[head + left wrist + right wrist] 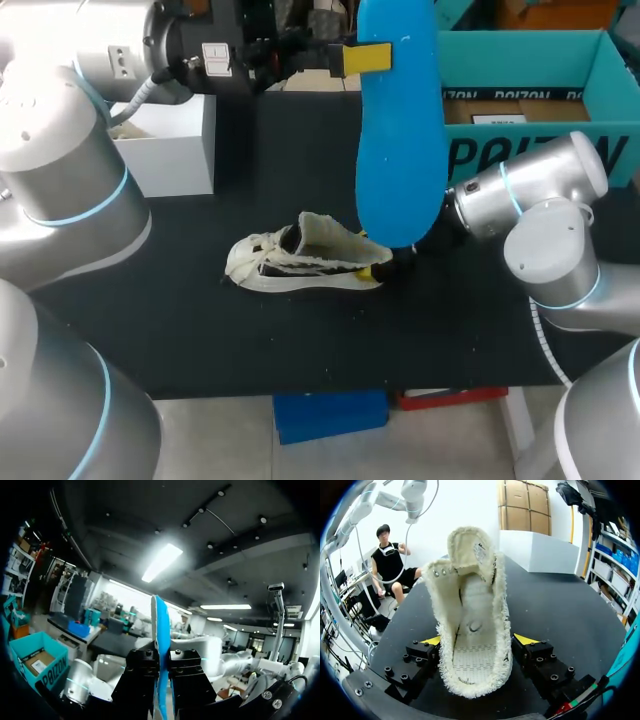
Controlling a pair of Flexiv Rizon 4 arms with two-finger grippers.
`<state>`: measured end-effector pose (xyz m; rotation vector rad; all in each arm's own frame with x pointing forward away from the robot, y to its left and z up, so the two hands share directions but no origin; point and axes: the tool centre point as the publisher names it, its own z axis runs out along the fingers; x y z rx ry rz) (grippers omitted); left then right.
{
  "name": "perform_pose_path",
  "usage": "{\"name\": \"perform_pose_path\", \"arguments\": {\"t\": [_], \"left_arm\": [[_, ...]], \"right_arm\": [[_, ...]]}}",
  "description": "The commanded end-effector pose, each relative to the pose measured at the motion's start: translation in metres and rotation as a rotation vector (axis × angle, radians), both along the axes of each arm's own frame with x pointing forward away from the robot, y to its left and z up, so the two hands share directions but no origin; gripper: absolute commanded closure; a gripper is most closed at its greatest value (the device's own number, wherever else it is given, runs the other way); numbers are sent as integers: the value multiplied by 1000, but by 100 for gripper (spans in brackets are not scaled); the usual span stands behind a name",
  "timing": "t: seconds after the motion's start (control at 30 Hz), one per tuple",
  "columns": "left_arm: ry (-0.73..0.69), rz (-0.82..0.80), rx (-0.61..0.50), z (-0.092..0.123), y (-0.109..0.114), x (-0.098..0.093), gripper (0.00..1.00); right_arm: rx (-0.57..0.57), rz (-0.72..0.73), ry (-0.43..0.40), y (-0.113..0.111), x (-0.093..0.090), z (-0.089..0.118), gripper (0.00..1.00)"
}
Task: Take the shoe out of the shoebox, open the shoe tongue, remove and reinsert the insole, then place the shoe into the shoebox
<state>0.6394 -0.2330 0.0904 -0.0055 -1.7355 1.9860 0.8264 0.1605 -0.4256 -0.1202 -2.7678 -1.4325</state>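
Presently, step: reinsertion of the insole is judged pending.
Shoe: the cream fuzzy fabric shoe (300, 262) is rested on the black table (200, 330), tongue folded back.
Right gripper (477, 640): closed on the heel sides.
Insole: the blue foam insole (400, 130) is held upright above the heel, pinched by the left gripper (161, 667).
Handling: judged light, floppy; best gripped near one end.
Shoebox: the teal cardboard shoebox (520, 62) is stood behind.

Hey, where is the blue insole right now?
In the head view the left gripper holds the insole upright in the air at top middle, its lower end above the heel of the shoe, just left of the shoebox.
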Motion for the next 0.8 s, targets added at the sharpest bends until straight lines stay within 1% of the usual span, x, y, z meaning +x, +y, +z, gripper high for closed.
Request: {"name": "perform_pose_path", "arguments": {"t": [0.03, 0.07, 0.1, 0.2, 0.37, 0.53, 0.6, 0.73, 0.8], "left_arm": [[1, 5, 0, -1, 0, -1, 100], [1, 5, 0, -1, 0, -1, 100], [1, 5, 0, -1, 0, -1, 100], [1, 5, 0, -1, 0, -1, 100], [1, 5, 0, -1, 0, -1, 100], [1, 5, 0, -1, 0, -1, 100], [1, 5, 0, -1, 0, -1, 100], [1, 5, 0, -1, 0, -1, 100], [1, 5, 0, -1, 0, -1, 100]], "right_arm": [[-2, -1, 1, 0, 1, -2, 62], [-3, -1, -1, -1, 1, -1, 50], [-11, -2, -1, -2, 1, 1, 0], [-54, 18, 16, -4, 1, 3, 0], [-161, 36, 55, -3, 0, 3, 0], [-312, 55, 71, -2, 3, 2, 0], [-418, 72, 79, -4, 4, 2, 0], [-542, 36, 75, -7, 2, 5, 0], [-561, 3, 70, -8, 1, 6, 0]]}}
